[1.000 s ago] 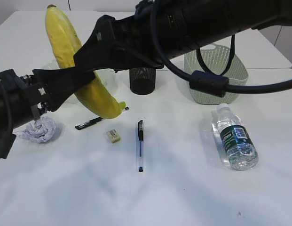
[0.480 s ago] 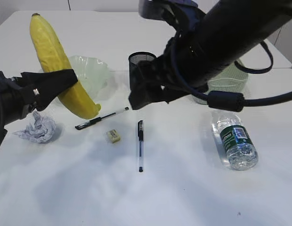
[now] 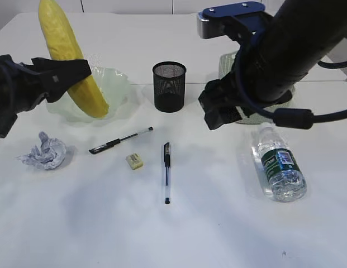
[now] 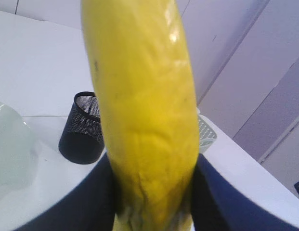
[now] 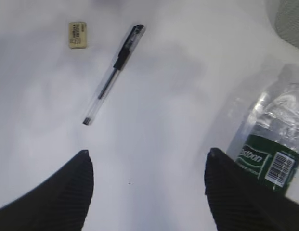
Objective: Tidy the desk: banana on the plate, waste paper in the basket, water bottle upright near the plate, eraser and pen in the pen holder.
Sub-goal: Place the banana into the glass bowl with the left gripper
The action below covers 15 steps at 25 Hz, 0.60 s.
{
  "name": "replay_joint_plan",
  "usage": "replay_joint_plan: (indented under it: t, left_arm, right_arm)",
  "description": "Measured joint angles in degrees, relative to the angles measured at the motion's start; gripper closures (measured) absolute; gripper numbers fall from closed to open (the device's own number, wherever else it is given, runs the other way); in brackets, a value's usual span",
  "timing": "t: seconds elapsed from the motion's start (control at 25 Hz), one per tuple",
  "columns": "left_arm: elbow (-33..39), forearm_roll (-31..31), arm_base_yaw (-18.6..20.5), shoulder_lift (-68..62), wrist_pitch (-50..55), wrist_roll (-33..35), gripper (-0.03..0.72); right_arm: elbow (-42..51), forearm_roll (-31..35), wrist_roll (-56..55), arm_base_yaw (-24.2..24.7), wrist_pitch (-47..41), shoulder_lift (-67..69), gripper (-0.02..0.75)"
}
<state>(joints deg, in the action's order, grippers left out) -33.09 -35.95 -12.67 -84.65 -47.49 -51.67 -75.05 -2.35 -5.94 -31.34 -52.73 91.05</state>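
1. The banana [image 3: 70, 61] is pinched steeply upright between the jaws of the left gripper [image 4: 151, 192], its lower tip over the plate [image 3: 114, 84], probably for setting down there.
2. Right of the plate, the right gripper [image 5: 147, 185] hangs wide open and empty, the lying water bottle [image 3: 277, 166] just beside it.

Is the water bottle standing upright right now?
No, the water bottle lies on its side on the desk, cap end toward the basket.
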Motion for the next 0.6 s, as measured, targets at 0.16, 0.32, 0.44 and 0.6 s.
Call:
replay_joint_plan:
  t: [0.16, 0.32, 0.44, 0.6]
  left_arm:
    - [-2.21, 0.05, 0.05, -1.21, 2.28, 0.0, 0.399]
    - [-5.4, 1.59, 0.54, -4.21, 3.05, 0.0, 0.4]
    - [-8.84, 7.1, 0.54, -7.39, 3.19, 0.0, 0.4]
    - [-15.17, 12.87, 1.05, -12.71, 3.19, 0.0, 0.4]
  right_arm:
    - [0.0, -0.56, -1.3, 4.12, -0.6, 0.0, 0.204]
    - [0.0, -1.15, -2.16, 8.0, -2.64, -0.1, 0.204]
    - [0.0, -2.2, -2.3, 8.89, -4.08, -0.61, 0.204]
    - [0.27, -3.38, -2.41, 8.89, -4.5, -2.11, 0.204]
